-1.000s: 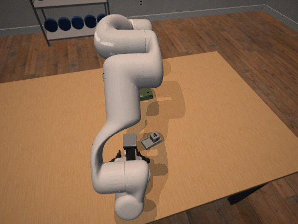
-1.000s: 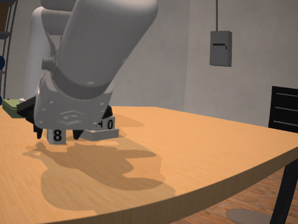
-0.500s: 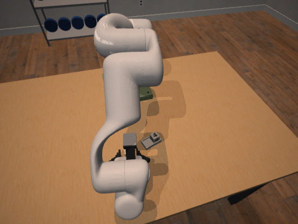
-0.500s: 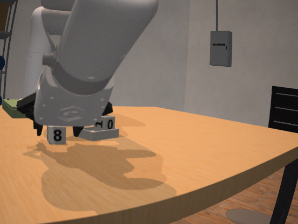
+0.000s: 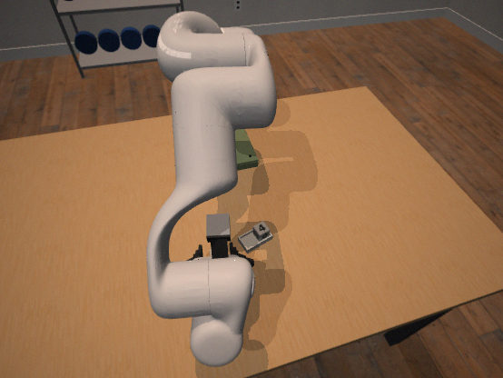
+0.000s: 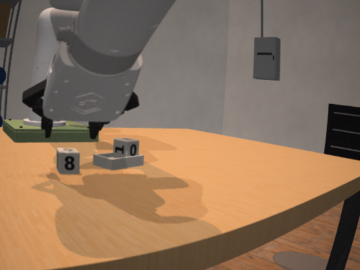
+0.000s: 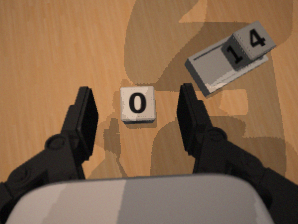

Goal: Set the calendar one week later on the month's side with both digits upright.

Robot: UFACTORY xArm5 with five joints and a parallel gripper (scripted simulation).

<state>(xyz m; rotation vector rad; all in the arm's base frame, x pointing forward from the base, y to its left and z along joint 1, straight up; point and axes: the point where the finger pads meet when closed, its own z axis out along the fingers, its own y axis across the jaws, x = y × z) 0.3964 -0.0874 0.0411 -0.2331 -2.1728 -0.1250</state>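
At twelve o'clock in the top view, gray walls [image 5: 318, 14] [image 6: 182, 65] meet a brown plank floor [image 5: 327, 59] [image 6: 292, 240]. A metal shelf unit [image 5: 69, 38] [image 6: 10, 52] stands toward eleven; in the exterior view, a gray wall box [image 6: 266, 58] hangs at one o'clock and a black cabinet [image 6: 344, 121] stands at three.
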